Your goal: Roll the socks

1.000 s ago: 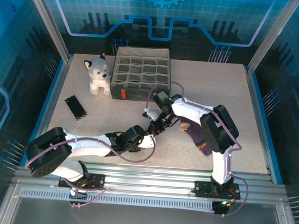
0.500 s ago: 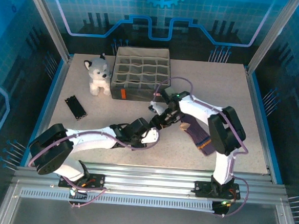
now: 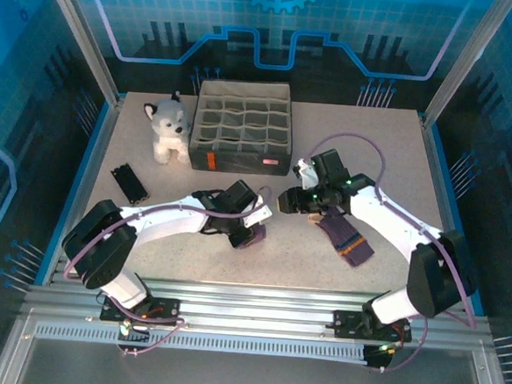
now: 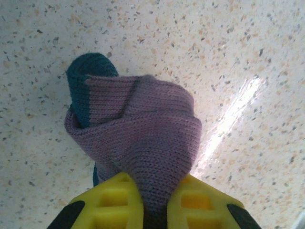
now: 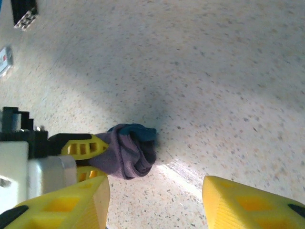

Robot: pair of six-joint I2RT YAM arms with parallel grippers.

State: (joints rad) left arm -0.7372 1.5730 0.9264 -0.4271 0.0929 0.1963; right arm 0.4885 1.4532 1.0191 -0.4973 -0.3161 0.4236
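- Grip first: the left claw [image 4: 156,185] is clamped narrow on the rolled sock [image 4: 138,129], purple with a dark teal toe, probably so the roll cannot spring open.
- That bundle rests on the counter [image 3: 390,157], in front of the grey divided box [image 3: 241,160].
- The right claw [image 5: 155,183] hangs wide and empty, front-right of the box, facing the bundle.
- The flat sock [image 3: 347,240] lies further front-right of the box, not yet rolled.
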